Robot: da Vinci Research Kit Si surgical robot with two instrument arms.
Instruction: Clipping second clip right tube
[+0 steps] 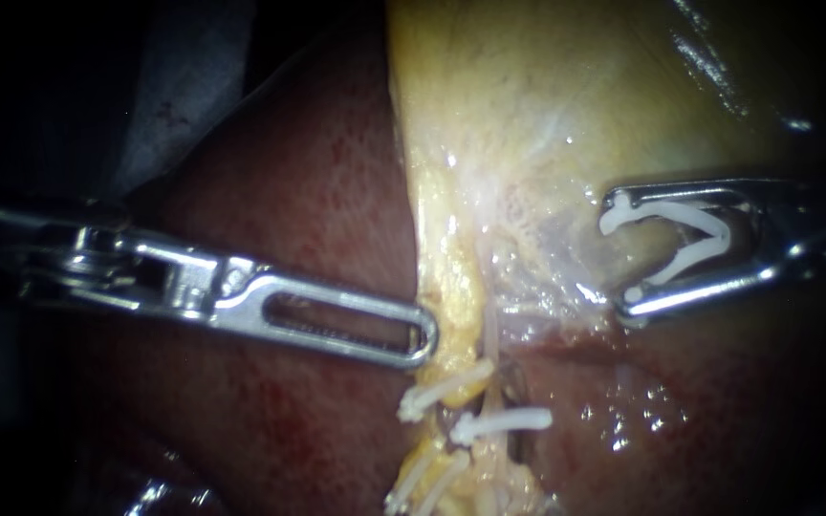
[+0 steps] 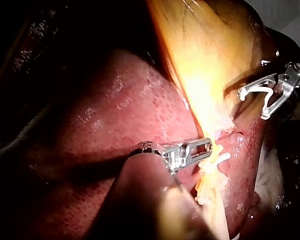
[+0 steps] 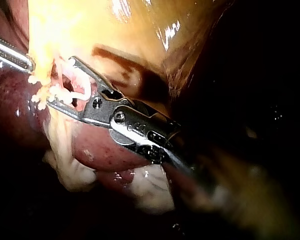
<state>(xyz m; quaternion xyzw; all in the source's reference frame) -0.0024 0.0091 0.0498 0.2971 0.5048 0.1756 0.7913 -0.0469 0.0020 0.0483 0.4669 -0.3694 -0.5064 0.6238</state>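
Right instrument's end effector (image 1: 620,253): steel jaws spread wide, each bearing on a leg of the white V-shaped plastic clip (image 1: 681,244) loaded between them. It sits up-right of the placed white clip (image 1: 504,420), well apart. The pale thin right tube (image 1: 491,349) runs just above that clip. It looks soft, wet and tear-prone, so straddle its bare length and close squarely. Left instrument's end effector (image 1: 421,339): slotted jaws together, up-left of that clip, against yellow fat (image 1: 446,277).

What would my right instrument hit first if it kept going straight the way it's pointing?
Probably the pale yellow tissue just ahead of the right instrument, whose jaws hold a white clip. The placed clips lie below that line in the endoscope view, though depth is unclear.
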